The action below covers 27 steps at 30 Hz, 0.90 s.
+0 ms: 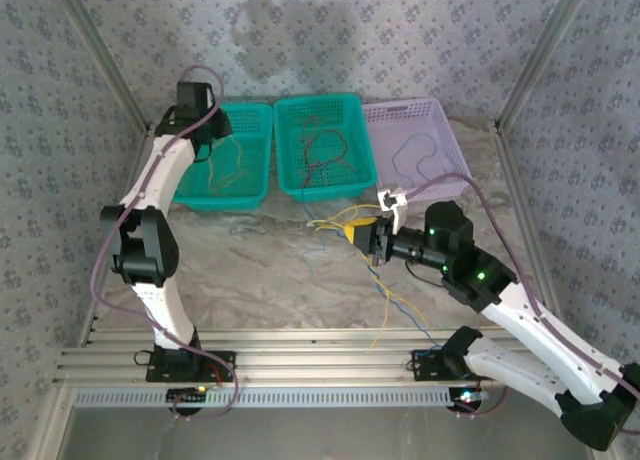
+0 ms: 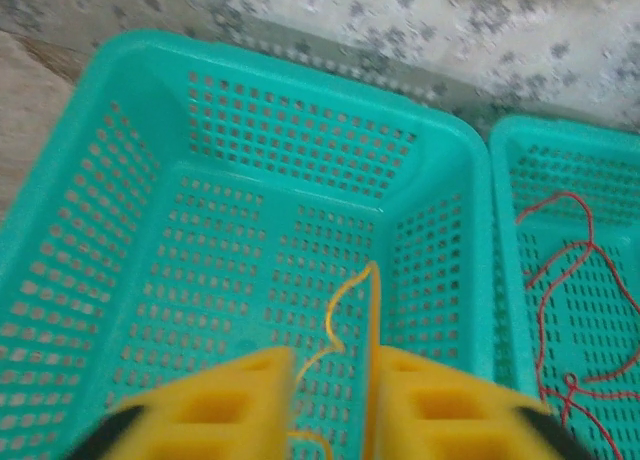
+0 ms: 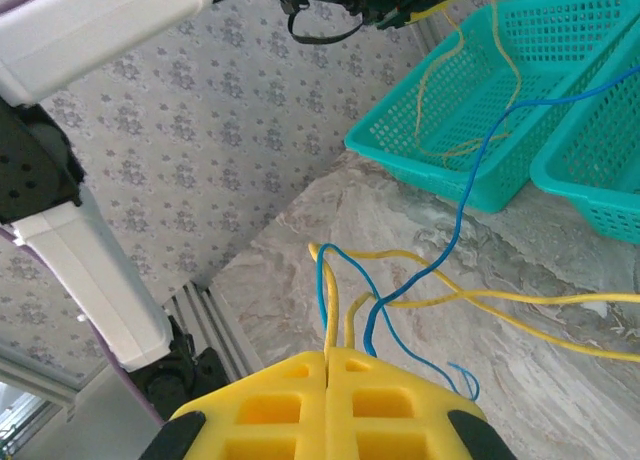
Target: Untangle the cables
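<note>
Marbled tabletop (image 1: 250,270) beneath me carries thin yellow and blue cables (image 3: 400,300) looping loosely; my right gripper (image 3: 328,360) pinches them, my left gripper (image 2: 332,368) gapes around an orange strand (image 2: 340,302).

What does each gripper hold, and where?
Right gripper pinches yellow cable and blue cable near their bends. Left gripper open; orange cable lies unclamped between its fingers.
</note>
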{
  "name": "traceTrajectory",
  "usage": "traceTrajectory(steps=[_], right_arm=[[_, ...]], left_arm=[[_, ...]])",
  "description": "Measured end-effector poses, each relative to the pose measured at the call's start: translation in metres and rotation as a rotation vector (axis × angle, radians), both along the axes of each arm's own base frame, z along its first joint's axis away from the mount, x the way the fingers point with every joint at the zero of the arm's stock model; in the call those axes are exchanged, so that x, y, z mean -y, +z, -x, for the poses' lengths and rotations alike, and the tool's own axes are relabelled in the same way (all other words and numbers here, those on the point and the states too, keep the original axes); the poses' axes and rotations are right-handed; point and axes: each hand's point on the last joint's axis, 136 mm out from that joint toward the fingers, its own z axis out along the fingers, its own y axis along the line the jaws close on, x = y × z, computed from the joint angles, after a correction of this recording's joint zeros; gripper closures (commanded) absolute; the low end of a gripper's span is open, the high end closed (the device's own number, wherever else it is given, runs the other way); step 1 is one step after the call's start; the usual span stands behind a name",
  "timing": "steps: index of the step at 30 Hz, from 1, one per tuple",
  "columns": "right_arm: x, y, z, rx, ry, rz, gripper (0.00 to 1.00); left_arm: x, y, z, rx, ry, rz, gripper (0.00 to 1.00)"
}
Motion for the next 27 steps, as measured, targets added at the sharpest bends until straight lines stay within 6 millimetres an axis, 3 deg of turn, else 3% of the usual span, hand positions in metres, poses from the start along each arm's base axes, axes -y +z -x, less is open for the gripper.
traceTrajectory(steps=[5,9,13,16,20,27], right_arm=[[-0.004,-0.005,-0.005,-0.003,0.0,0.016,1.0],[-0.006,-0.005,-0.01,0.0,-0.005,0.014,1.0],[-0.005,-0.006,-0.019,-0.004,-0.024,0.01,1.0],[-0.006,-0.005,-0.023,-0.013,-0.029,-0.004,1.0],[-0.01,-0.003,-0.023,-0.017,-0.008,-0.021,1.0],[-0.017,-0.012,-0.023,-0.04,0.017,-0.008,1.0]], left_arm=[[0.041,0.005,0.025,-0.008,-0.093,0.034,0.21],[0.064,0.034,0.06,0.028,-0.157,0.093,0.19],[0.079,0.079,0.111,0.108,-0.207,0.169,0.18],[0.09,0.098,0.156,0.153,-0.259,0.248,0.18],[0.111,0.097,0.203,0.149,-0.338,0.345,0.2],[0.166,0.062,0.259,0.029,-0.481,0.418,0.3]])
